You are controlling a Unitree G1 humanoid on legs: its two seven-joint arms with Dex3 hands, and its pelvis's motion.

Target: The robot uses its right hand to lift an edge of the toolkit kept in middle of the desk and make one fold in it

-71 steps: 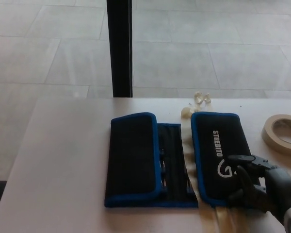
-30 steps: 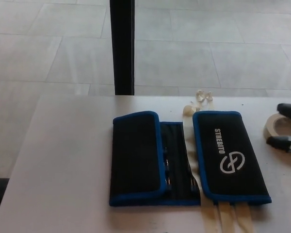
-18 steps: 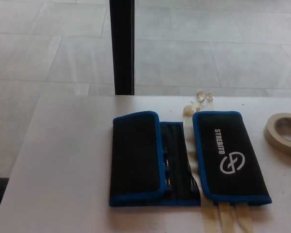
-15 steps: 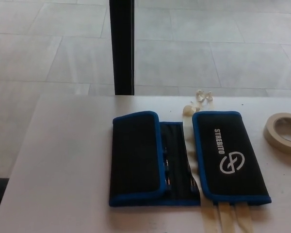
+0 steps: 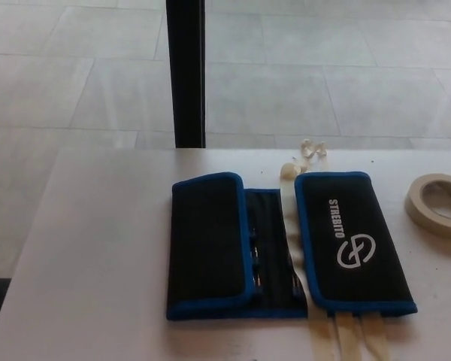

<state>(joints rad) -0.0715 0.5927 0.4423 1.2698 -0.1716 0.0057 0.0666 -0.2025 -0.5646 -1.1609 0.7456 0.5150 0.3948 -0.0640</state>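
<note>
White tabletop [image 5: 98, 248] fills the lower two-thirds of the frame; grey tiled floor and a dark vertical post [image 5: 185, 71] lie beyond its far edge at the top.

Toolkit [image 5: 286, 244], a black roll with blue binding, lies flat at centre frame. The right panel, printed with a white logo, sits folded inward over the body. The left panel is also folded in. Between them a narrow strip of the interior stays exposed, with what look like tool shanks in pockets. Judgement: the one fold asked for appears made, since the logo panel lies closed and settled with its edge flush on the surface.

Pale strips of tape [image 5: 349, 338] stick to the tabletop under the toolkit's near right edge and up the gap, likely placement markers.

Masking tape roll [image 5: 437, 204] at right edge of frame, well apart from the toolkit; not in the way.

Neither hand is in view; finger state cannot be recorded.
</note>
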